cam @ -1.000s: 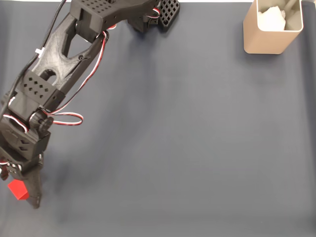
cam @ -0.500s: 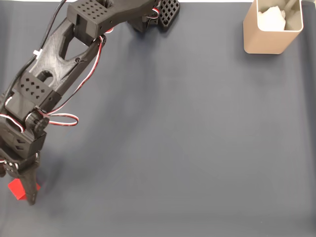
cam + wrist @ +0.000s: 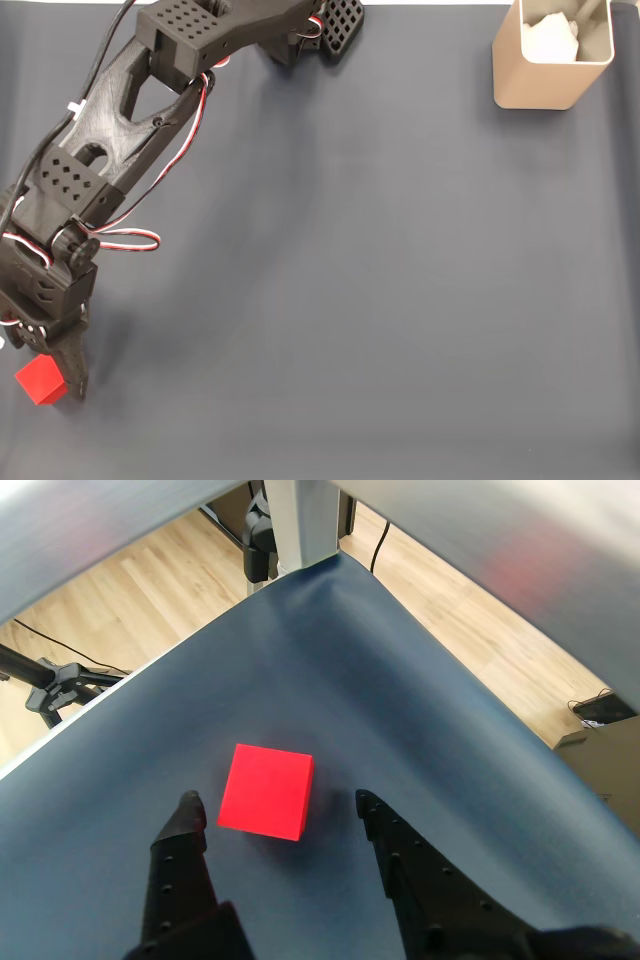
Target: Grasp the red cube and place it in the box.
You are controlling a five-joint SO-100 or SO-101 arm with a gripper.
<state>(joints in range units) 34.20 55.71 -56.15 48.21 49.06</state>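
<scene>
Shifting slightly right of the cube (image 3: 266, 790) since the earlier frame, the gripper (image 3: 275, 805) is hanging spread wide at the mat's (image 3: 380, 280) near-left corner, straddling what looks a light, rigid block, best pinched across opposite flat faces.

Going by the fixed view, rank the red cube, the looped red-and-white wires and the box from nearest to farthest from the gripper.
1. Red cube: beside the gripper, bottom left.
2. Looped red-and-white wires: up the arm, left side.
3. Box: top right corner, farthest.
</scene>
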